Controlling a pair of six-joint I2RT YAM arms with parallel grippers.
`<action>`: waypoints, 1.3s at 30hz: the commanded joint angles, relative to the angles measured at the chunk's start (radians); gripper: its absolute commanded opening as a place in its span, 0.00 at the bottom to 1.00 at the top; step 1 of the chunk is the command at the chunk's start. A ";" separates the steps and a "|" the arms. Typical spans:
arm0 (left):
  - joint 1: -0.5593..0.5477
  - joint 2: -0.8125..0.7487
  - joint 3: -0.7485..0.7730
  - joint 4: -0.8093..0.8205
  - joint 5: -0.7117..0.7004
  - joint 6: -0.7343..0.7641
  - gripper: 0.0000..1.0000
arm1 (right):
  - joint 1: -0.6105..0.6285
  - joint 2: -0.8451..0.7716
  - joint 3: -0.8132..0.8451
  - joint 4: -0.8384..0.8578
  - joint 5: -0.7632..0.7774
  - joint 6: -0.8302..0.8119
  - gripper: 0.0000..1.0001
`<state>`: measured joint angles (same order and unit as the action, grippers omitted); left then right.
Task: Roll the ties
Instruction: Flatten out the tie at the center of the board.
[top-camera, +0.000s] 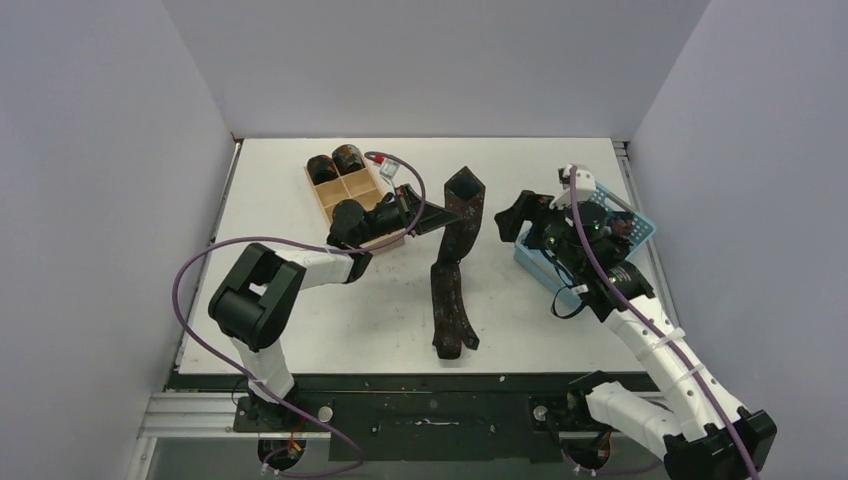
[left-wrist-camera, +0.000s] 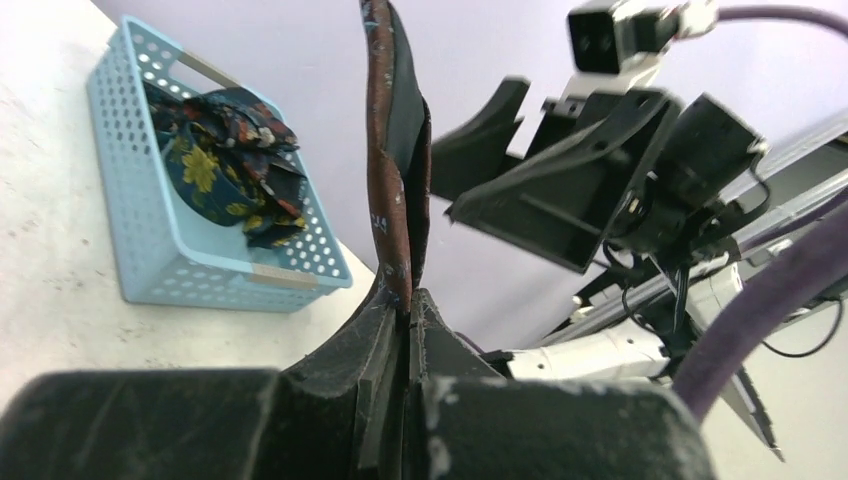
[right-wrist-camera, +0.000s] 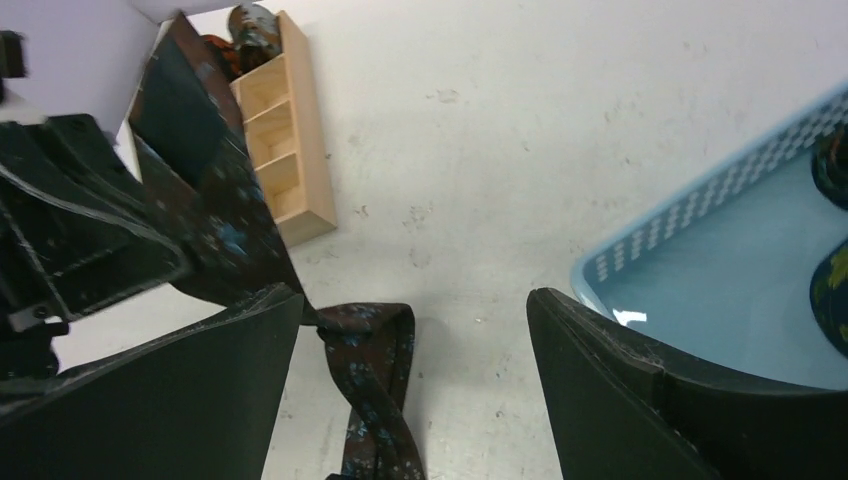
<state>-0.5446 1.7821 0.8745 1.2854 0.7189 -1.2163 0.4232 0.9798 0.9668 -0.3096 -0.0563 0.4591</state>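
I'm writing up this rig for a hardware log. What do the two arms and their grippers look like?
Both the left arm and right arm have white tubular links between chunky black joints. A purple cable runs along each. The left gripper and right gripper are matte black with broad, wedge-shaped fingers; a small white camera sits at each wrist.

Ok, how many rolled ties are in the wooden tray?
2: a rolled tie and another, side by side in the tray's far compartments. The left arm hides the near end; more possible.
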 joint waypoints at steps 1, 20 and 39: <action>0.007 0.037 0.130 -0.171 0.058 0.133 0.00 | -0.056 -0.094 -0.158 0.139 -0.015 0.141 0.86; -0.087 -0.397 0.003 -0.878 -0.592 0.717 0.96 | 0.189 0.058 -0.458 0.284 -0.080 0.222 0.79; -0.762 -0.448 -0.192 -1.194 -1.164 0.776 0.96 | 0.038 -0.018 -0.444 0.146 0.072 0.278 0.77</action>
<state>-1.2861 1.2491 0.5808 0.1505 -0.3393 -0.4816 0.5194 0.9874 0.4808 -0.1337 0.0082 0.7395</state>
